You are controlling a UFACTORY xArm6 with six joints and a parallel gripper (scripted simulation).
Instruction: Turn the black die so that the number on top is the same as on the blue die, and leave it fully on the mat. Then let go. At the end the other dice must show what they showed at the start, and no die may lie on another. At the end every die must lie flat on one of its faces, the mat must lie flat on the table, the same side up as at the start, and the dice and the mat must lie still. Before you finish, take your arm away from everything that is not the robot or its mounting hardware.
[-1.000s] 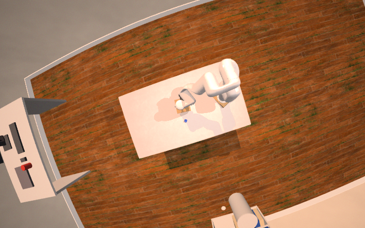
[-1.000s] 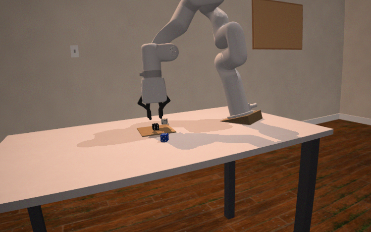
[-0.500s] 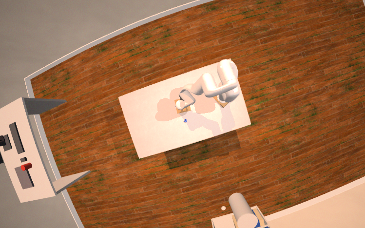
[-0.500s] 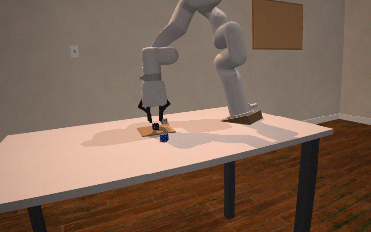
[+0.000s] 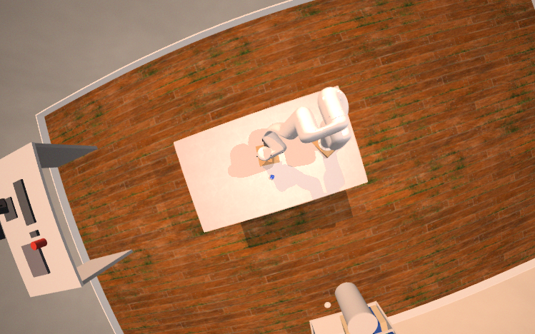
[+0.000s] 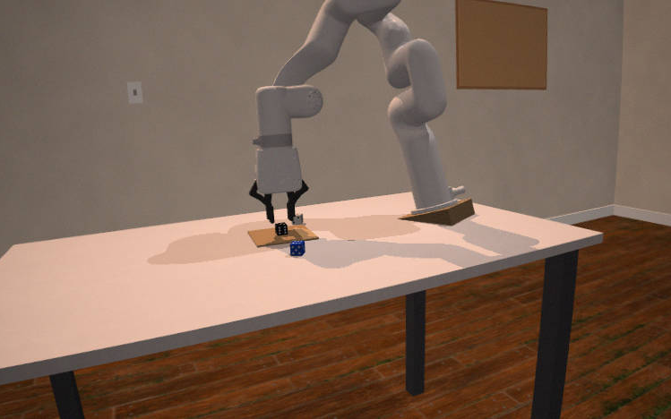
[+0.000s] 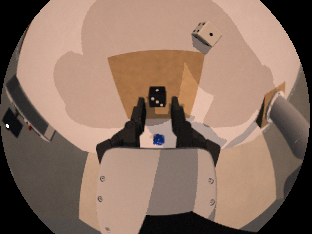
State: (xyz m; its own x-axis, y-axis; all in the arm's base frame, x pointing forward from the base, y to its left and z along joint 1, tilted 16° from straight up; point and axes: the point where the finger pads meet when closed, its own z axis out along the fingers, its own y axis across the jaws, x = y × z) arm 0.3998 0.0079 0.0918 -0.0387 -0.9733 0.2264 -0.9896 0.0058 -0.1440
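Observation:
The black die (image 6: 281,227) lies flat on the brown mat (image 6: 282,235) near the middle of the table; in the wrist view (image 7: 158,96) it sits on the mat (image 7: 150,84) just ahead of my fingers. My gripper (image 6: 279,218) hangs straight above the black die, fingers partly open and empty, tips just over its top; it also shows in the wrist view (image 7: 158,111). The blue die (image 6: 297,248) lies on the table just off the mat's near edge, seen between the fingers in the wrist view (image 7: 159,139) and from overhead (image 5: 271,176). The arm's wrist (image 5: 265,153) hides the black die from overhead.
A white die (image 6: 299,218) lies on the table just past the mat's far right corner, also in the wrist view (image 7: 207,35). The arm's base (image 6: 439,212) stands on a wedge at the table's far right.

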